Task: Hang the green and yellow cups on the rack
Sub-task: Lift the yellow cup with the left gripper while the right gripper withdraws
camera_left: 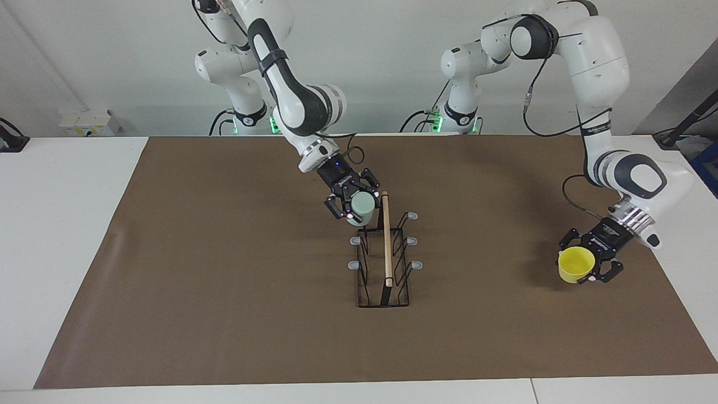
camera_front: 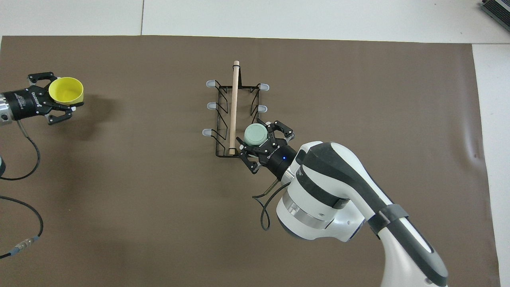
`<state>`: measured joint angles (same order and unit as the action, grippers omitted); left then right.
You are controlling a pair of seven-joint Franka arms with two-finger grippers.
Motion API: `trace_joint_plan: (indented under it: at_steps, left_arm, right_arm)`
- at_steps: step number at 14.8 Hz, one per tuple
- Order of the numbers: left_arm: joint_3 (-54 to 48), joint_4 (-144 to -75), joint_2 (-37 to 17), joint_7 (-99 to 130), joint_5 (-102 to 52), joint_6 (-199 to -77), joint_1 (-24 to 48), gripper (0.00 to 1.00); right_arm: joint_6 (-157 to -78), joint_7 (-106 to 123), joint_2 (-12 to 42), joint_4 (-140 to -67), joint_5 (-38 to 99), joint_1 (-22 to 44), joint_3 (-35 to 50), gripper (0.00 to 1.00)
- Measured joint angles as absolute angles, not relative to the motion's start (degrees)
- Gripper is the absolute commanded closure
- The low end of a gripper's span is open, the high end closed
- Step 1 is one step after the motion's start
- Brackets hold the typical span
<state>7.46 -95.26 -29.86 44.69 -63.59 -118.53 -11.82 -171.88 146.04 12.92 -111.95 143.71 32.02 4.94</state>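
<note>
The black wire rack (camera_left: 364, 292) stands mid-table with its wooden rod (camera_left: 386, 241) along the middle; it also shows in the overhead view (camera_front: 221, 137). My right gripper (camera_left: 353, 209) is opening around the mint green cup (camera_left: 363, 206), upside down at the rack's prong nearest the robots on the right arm's side. That prong is hidden by the cup (camera_front: 255, 134). My left gripper (camera_left: 582, 264) is shut on the yellow cup (camera_left: 575, 264), tilted with its mouth showing, just above the mat at the left arm's end (camera_front: 66, 90).
A brown mat (camera_left: 224, 280) covers the table. The rack's other grey-tipped prongs (camera_left: 416, 264) are bare. A cable (camera_front: 24, 159) trails from the left arm over the mat.
</note>
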Motion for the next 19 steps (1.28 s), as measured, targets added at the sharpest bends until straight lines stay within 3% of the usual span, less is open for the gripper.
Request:
trace_joint_plan:
  at_steps: [6,12,19]
  left_arm:
    - [5.7,-94.0,-21.6,45.6,-46.9,-118.5,-10.0,1.00]
    - [-1.1,-94.3,-15.1,50.4,-32.8,-118.4,-9.3,1.00]
    - [-13.3,-96.8,-11.2,54.1,-15.1,-118.4,-9.1,1.00]
  right_arm:
    - [-172.7,146.0,12.2,-111.9,143.7,31.8,4.9,0.00]
    - [-182.7,146.2,5.5,-111.1,142.5,30.2,4.8,0.00]
    - [-183.0,146.4,4.6,-111.3,120.8,23.7,4.7,0.00]
